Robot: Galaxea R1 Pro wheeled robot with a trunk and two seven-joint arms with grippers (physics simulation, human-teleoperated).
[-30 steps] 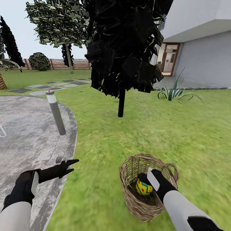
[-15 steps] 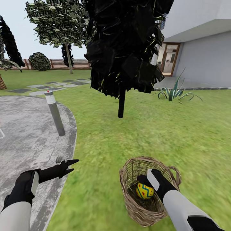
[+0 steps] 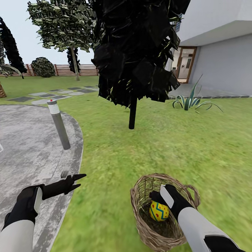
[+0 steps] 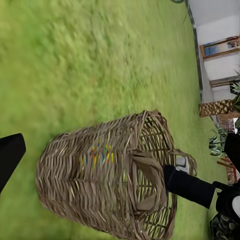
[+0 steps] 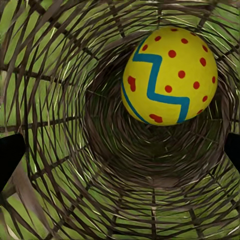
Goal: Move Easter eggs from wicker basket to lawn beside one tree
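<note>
Green lawn (image 3: 147,147) all around, and the right claw (image 3: 158,200) is down inside the wicker basket (image 3: 141,224), one basket, standing on the grass. Its dark fingertips (image 5: 10,155) sit far apart at the frame edges in the right wrist view: spread wide, gripping nothing. One Easter egg (image 3: 159,211) is countable, yellow with a blue zigzag and red dots, resting against the woven wall just beside the claw. Out to the left, the left claw (image 3: 75,180) hovers over the edge of the grey paved path (image 3: 31,140); it's parted, not closed. Further out: one grey bollard (image 3: 58,124), one black-leaved tree (image 3: 134,52), one pale-trunked tree (image 3: 74,63). No readable writing anywhere.
</note>
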